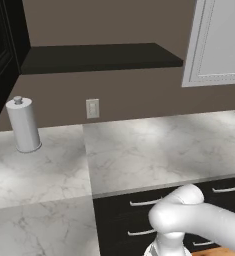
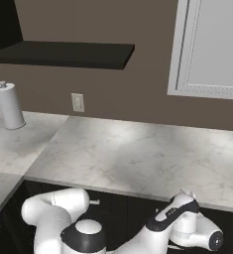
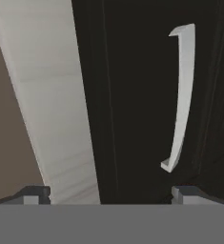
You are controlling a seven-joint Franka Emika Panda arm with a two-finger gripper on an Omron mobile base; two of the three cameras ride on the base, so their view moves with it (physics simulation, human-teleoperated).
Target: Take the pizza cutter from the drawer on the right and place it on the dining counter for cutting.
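Note:
My gripper [image 3: 111, 193] is open, its two dark fingertips [image 3: 35, 194] standing wide apart at the bottom of the hand view. Close in front of it is a black drawer front [image 3: 132, 95] with a silver bar handle [image 3: 180, 95], which lies toward the right fingertip and touches neither one. The drawer is shut. The pizza cutter is hidden. The dining counter is out of view. In both base views my white arm [image 1: 199, 220] bends down low in front of the black drawer fronts [image 1: 134, 215] under a marble worktop [image 1: 154, 145].
A white paper towel roll [image 1: 23, 124] stands on the worktop's left wing. A wall socket [image 1: 92, 108] sits on the brown wall, with a dark shelf [image 1: 99, 56] above and a window [image 2: 212, 47] to the right. More silver drawer handles [image 1: 224, 189] line the fronts.

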